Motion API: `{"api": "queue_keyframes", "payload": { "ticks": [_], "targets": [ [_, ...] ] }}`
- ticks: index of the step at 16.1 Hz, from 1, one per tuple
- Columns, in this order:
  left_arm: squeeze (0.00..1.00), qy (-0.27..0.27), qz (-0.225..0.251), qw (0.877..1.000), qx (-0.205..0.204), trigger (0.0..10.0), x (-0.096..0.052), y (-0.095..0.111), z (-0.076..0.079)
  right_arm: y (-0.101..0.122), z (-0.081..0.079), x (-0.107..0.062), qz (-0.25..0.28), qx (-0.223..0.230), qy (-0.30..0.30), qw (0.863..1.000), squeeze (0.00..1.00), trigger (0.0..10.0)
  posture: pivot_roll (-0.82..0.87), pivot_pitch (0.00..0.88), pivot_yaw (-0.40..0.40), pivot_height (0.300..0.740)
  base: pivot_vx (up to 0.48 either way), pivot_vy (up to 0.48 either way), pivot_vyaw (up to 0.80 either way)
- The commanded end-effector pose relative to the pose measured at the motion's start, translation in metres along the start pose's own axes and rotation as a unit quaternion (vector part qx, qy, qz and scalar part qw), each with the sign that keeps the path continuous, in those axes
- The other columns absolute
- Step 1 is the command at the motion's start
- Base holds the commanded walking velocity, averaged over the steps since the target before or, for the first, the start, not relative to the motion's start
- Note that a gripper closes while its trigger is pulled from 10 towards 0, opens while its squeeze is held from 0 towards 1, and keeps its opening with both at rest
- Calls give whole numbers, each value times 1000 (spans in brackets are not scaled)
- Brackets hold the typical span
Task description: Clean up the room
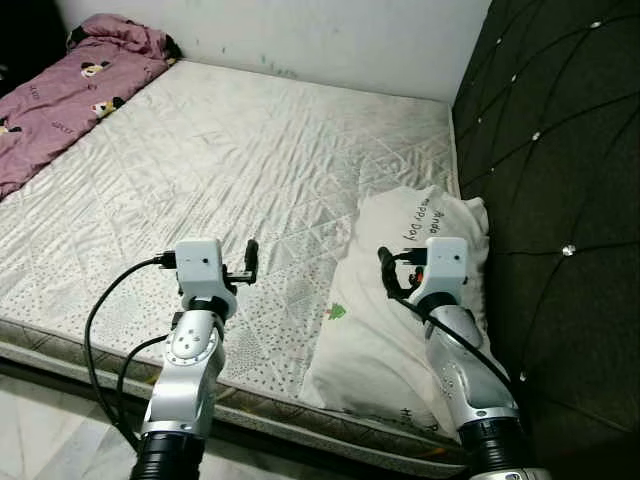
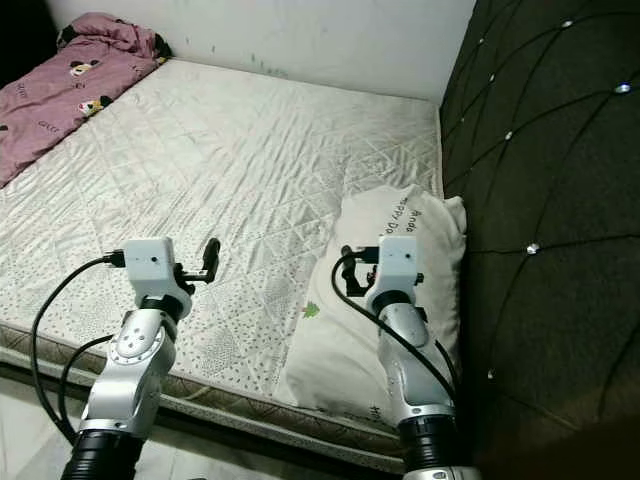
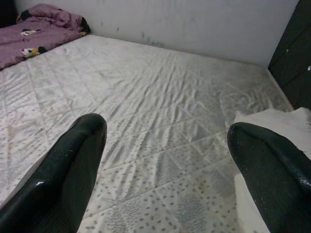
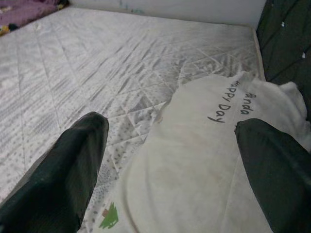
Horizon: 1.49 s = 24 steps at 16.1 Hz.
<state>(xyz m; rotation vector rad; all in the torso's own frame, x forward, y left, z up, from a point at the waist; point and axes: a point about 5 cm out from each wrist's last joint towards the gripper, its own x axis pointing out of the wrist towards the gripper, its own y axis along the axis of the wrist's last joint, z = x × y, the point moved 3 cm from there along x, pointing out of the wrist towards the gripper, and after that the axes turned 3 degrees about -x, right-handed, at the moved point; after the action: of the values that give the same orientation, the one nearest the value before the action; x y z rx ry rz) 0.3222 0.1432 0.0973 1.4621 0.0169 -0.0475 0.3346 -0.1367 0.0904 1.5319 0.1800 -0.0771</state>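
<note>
A white pillow point(image 1: 362, 335) printed with "Anda Happy Day" lies lengthwise on the bare quilted mattress point(image 1: 230, 170), against the dark headboard. A crumpled pink blanket point(image 1: 70, 90) with cartoon prints lies at the mattress's far left corner. My left gripper point(image 1: 248, 262) hovers open above the near part of the mattress, left of the pillow, with nothing between its fingers point(image 3: 80, 145). My right gripper point(image 1: 388, 272) is open above the pillow's middle point(image 4: 204, 160), holding nothing.
A dark tufted headboard point(image 1: 560, 200) rises along the right side of the bed. A pale wall point(image 1: 330, 35) borders the far edge. The mattress's near edge runs across below my arms, with light tiled floor point(image 1: 50, 430) at the lower left.
</note>
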Motion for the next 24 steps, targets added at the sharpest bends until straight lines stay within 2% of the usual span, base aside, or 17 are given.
{"api": "queue_keyframes", "payload": {
  "ticks": [1,3,4,6,9,11,16,19,22,24],
  "targets": [
    [0,1,-7,1000,1,10000,-3,-3,-6,-2,7,1,-4,-40,-20,999,0,10000,22,0,-27,740,0,0,0],
    [0,2,-7,1000,1,10000,-3,-4,-7,-2,-3,-1,3,-12,13,1000,0,10000,24,0,-28,740,0,0,0],
    [0,-1,-6,1000,0,10000,-3,-4,-6,-2,-4,-1,7,-24,9,1000,0,10000,25,0,-30,740,0,0,0],
    [0,-7,-9,1000,1,10000,-3,-5,-3,-8,-2,-1,-16,-28,-16,999,0,10000,29,0,-31,740,0,0,0],
    [0,-12,-10,1000,-12,10000,-4,-5,-4,-11,-2,-2,-19,-1,12,1000,0,10000,34,0,-29,740,0,0,-188],
    [0,-13,-10,1000,-14,10000,-4,-6,-3,-9,0,0,-17,0,7,1000,0,10000,31,0,-27,740,0,0,-800],
    [0,-23,-7,1000,-17,10000,0,-4,3,-8,-3,2,-16,-3,12,1000,0,10000,29,0,-27,740,0,436,-800],
    [0,-28,-4,999,-26,10000,1,-2,4,-3,-4,3,2,2,15,1000,0,10000,28,0,-26,740,0,480,0],
    [0,-24,5,1000,-16,10000,0,1,2,5,1,2,27,14,-1,1000,0,10000,29,0,-26,740,0,480,0],
    [0,-23,18,1000,-4,10000,-2,5,-2,9,6,1,46,0,-17,999,0,10000,26,0,-23,740,0,480,0]
  ]
}}
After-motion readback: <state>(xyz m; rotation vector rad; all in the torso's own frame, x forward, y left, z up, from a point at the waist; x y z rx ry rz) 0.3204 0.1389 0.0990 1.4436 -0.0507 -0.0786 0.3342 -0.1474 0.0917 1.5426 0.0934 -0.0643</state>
